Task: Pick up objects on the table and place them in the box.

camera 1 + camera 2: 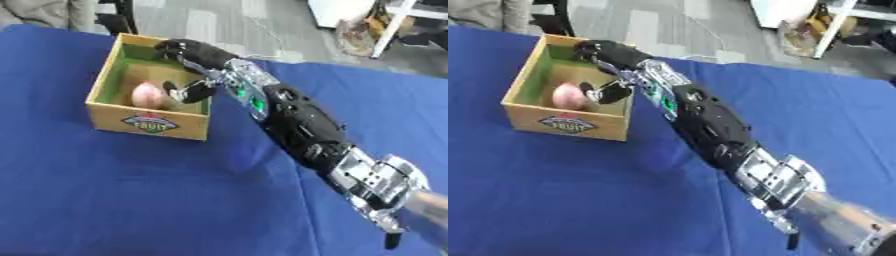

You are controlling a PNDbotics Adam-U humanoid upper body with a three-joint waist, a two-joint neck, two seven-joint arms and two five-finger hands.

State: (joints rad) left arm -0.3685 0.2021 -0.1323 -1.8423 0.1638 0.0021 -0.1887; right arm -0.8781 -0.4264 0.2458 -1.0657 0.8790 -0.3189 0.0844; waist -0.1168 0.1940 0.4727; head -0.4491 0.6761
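Observation:
A small cardboard box (pixel 150 123) with a green lining and a fruit label on its front wall stands on the blue table at the upper left. A pink, rounded fruit (pixel 146 94) lies inside it, against the front wall. My right arm runs from the lower right corner up to the box. My right hand (pixel 198 54) hangs over the box's right side, open, with its fingers stretched toward the far rim. Its thumb (pixel 192 91) points left, just right of the fruit, and I cannot tell whether it touches. The left hand shows in no view.
A blue cloth (pixel 131 190) covers the whole table. Beyond the far edge lie grey floor, dark chair legs (pixel 114 20) at the upper left and white furniture (pixel 385 25) at the upper right.

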